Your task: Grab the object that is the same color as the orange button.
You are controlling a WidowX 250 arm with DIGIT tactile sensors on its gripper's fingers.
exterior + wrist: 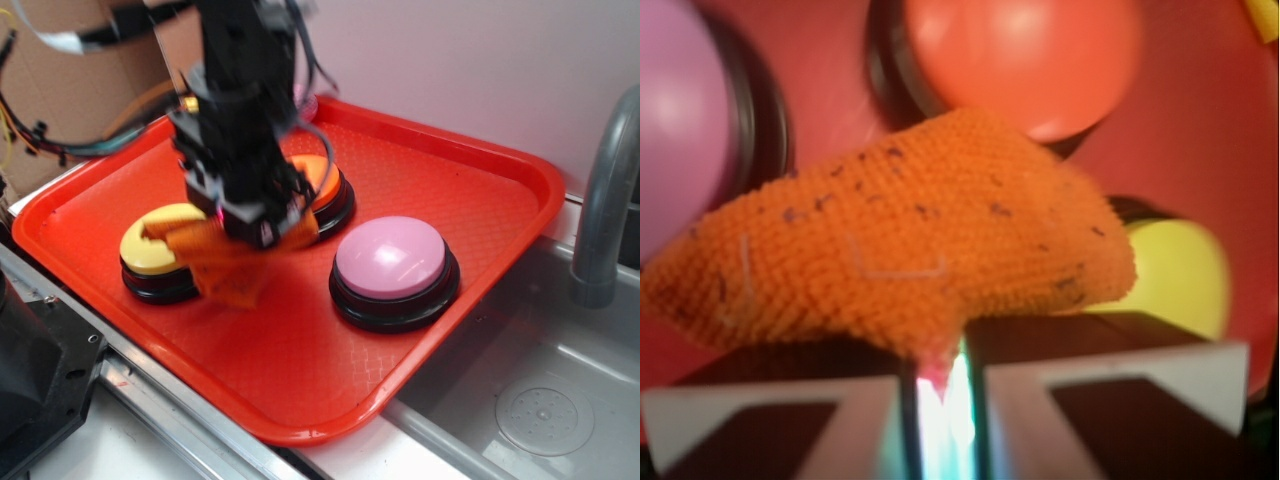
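Note:
My gripper (262, 235) hangs over the red tray, its jaws nearly closed and pinching a fold of the orange cloth (228, 265). In the wrist view the fuzzy orange cloth (900, 250) fills the middle, its lower tip caught between my gripper's (940, 375) two fingers. The cloth droops from the jaws and partly drapes over the yellow button (155, 243). The orange button (322, 175) sits just behind my gripper, mostly hidden by the arm; its glossy dome (1025, 55) shows plainly from the wrist.
The red tray (470, 160) also holds a pink button (392, 258) to the right and the yellow button (1180, 275). A steel sink (520, 400) and grey faucet (605, 200) lie at the right. Cables and cardboard stand at the back left.

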